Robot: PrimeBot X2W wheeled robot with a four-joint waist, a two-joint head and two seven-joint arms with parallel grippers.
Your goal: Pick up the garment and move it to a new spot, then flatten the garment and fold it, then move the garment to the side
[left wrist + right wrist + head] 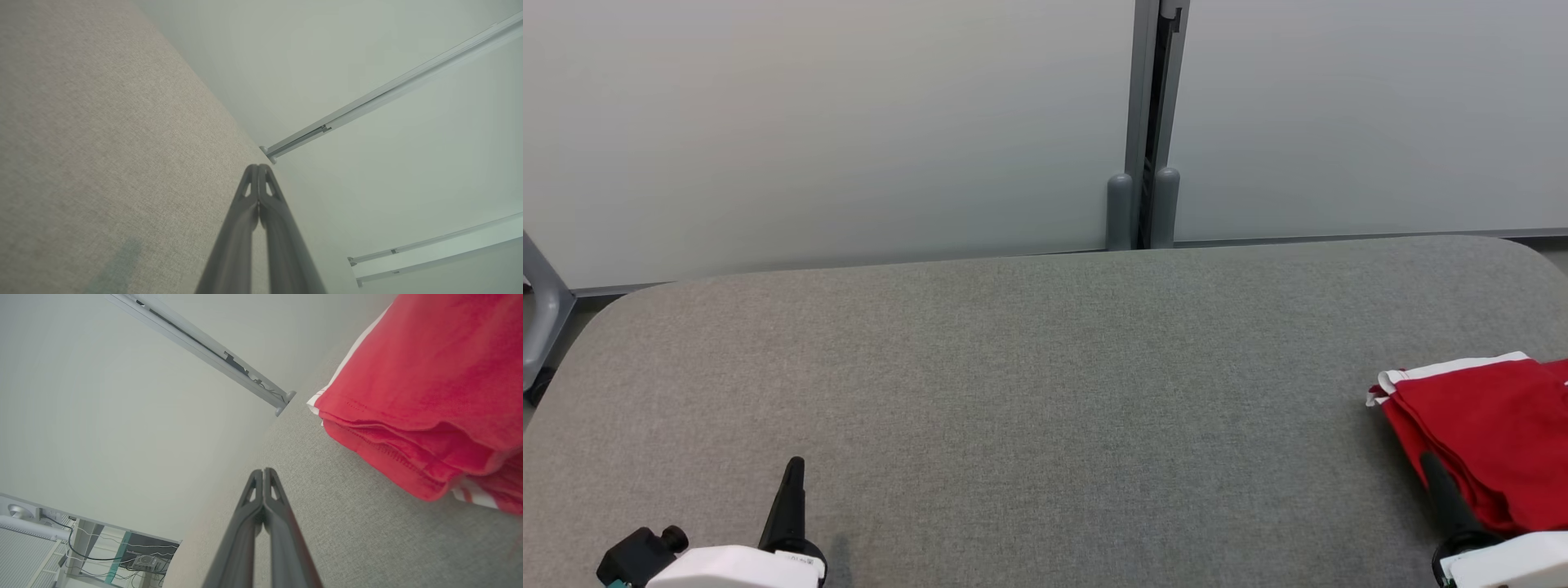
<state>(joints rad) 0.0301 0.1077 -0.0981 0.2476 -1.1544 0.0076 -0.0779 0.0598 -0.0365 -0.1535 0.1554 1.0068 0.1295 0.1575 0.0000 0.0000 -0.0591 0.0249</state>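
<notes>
The garment [1486,433] is red with white trim, folded in several layers, and lies at the right edge of the grey padded table [1029,392]. In the right wrist view the garment [425,388] fills the upper right, its stacked hems facing the camera. My right gripper [1431,464] is shut and empty, just left of the garment's near corner; its fingertips [263,473] press together above the bare table. My left gripper [795,465] sits at the lower left, also shut with nothing in it, its tips [258,168] closed above the table surface.
A pale partition wall [849,122] runs behind the table, with a grey post joint [1147,122] at its middle. A grey frame leg [543,310] stands off the far left corner. In the right wrist view a desk with cables [122,555] shows in the background.
</notes>
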